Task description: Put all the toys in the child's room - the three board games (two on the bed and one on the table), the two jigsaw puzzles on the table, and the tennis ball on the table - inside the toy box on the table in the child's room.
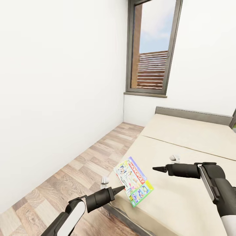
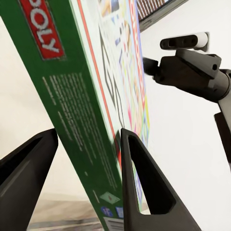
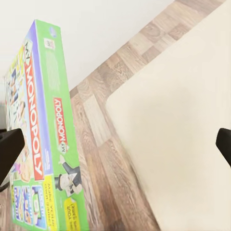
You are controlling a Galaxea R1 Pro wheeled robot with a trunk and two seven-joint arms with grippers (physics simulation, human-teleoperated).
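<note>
Two black wedge-shaped fingers (image 2: 144, 187) of your left gripper (image 1: 122, 188) straddle the edge of the board game (image 1: 133, 181); one finger sits against the printed face, the other sits against the opposite face w/ no clear gap, so jaws are fairly wide, clamped on the box. Box is flat, rectangular cardboard, glossy, green sides w/ red logo strip, colourful top. It's tilted up at the near corner of the bed (image 1: 183, 196), partly over the edge, lid facing up and toward you.

Left arm reaches in low from the floor side, forearm angled up to the box. Right gripper (image 1: 159, 169) hovers over the mattress just beside the box, apart from it, arm stretched across roughly level; fingers spread wide in the right wrist view.

Bed is smooth beige fabric, grey headboard. Floor (image 1: 65, 177) is wood-grain planks; walls plain white, dark-framed window (image 1: 152, 49).
</note>
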